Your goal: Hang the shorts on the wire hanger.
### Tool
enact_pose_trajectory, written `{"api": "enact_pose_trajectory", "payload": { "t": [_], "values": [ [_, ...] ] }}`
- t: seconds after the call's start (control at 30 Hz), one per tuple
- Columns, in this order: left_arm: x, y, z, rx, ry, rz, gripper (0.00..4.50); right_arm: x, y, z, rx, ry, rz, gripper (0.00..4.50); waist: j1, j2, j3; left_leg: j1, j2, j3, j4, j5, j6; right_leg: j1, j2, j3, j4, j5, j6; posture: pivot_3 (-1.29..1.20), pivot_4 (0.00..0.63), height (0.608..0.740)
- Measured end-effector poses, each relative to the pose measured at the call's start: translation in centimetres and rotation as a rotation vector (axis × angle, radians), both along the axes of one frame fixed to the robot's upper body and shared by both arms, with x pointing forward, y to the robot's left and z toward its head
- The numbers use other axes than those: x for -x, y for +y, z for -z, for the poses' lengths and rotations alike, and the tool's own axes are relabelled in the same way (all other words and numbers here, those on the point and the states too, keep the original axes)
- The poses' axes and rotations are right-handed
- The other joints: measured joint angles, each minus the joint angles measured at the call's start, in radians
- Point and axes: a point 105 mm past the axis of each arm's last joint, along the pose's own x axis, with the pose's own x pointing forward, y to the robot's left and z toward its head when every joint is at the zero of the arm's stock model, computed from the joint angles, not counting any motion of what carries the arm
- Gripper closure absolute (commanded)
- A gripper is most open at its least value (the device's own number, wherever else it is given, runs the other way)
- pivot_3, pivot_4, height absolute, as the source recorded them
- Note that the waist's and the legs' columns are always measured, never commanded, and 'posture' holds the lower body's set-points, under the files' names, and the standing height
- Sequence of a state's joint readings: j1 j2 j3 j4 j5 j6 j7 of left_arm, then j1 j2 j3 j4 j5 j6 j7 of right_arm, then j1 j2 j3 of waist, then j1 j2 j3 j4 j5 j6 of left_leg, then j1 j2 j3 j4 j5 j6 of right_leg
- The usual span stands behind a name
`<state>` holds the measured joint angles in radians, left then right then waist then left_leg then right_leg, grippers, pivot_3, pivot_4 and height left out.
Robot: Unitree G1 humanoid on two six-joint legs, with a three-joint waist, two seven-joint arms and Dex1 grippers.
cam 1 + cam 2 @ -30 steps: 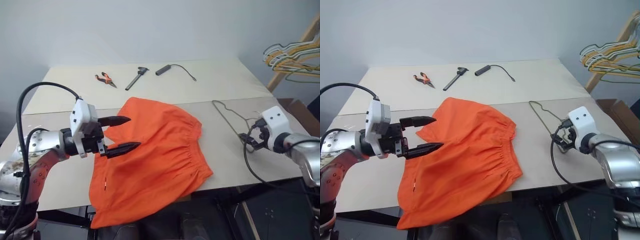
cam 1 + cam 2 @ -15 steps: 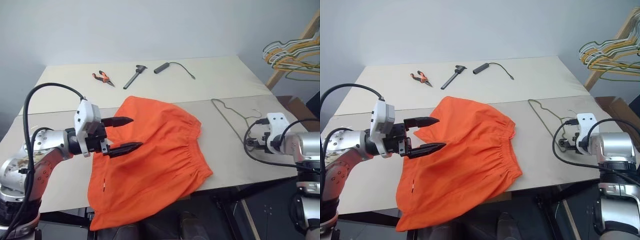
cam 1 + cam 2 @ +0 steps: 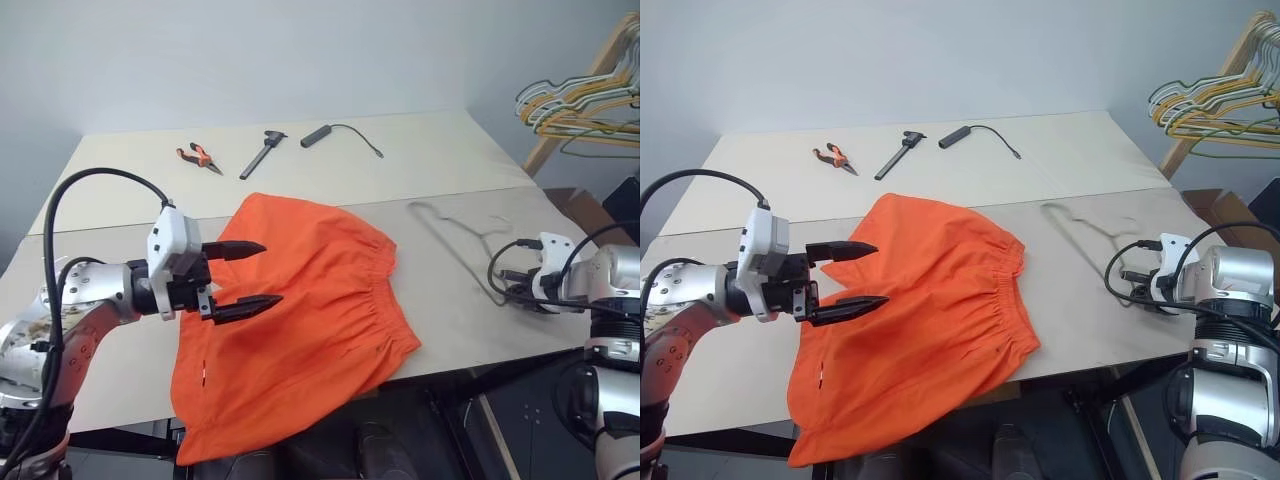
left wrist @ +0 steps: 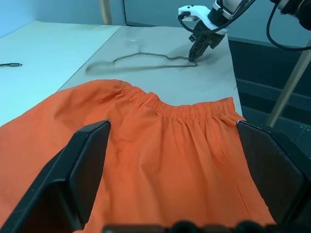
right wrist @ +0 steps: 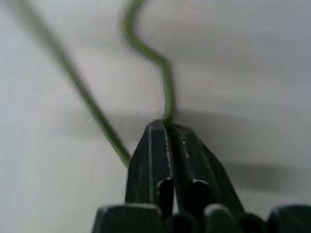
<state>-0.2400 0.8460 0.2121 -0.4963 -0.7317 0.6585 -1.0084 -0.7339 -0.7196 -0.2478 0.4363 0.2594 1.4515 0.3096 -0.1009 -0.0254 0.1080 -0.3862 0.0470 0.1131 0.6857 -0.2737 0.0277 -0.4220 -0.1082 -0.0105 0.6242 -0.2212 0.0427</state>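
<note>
At table's right edge: right gripper [image 5: 167, 127] clamped on wire hanger [image 3: 455, 232]; left gripper [image 3: 250, 273] agape over shorts [image 3: 310, 310] at centre. Hanger-grasp step; next, presumably lift toward fabric.

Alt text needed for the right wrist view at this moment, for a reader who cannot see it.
The right gripper has its two black fingers shut on the thin wire hanger, pinching the wire at the fingertips. From the pinch one strand of wire curves away and another runs off diagonally, both over the pale table.
</note>
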Motion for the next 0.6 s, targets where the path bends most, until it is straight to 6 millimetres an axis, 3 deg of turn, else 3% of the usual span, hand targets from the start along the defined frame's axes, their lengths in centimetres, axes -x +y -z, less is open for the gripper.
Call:
{"api": "enact_pose_trajectory", "payload": {
  "t": [0.3,0.6],
  "values": [
    [-0.1,-0.2,-0.5,-0.007,-0.017,0.009,0.0,0.2,1.3,-1.2,-0.056,-0.029,0.008,4.49,0.001,0.0,0.0,-0.001,0.0,0.0,0.0,0.0,0.0,-0.001,0.0,0.0,0.0,0.0,0.0,-0.15,0.093,0.74],
    [-0.3,-0.7,-1.0,-0.01,-0.039,0.018,0.0,-0.9,1.7,-6.4,-0.107,-0.277,0.051,4.49,0.0,0.001,0.0,-0.002,0.0,0.0,0.0,0.0,0.0,-0.002,0.0,0.0,0.0,0.0,0.0,-0.16,0.082,0.74]
  ]
}}
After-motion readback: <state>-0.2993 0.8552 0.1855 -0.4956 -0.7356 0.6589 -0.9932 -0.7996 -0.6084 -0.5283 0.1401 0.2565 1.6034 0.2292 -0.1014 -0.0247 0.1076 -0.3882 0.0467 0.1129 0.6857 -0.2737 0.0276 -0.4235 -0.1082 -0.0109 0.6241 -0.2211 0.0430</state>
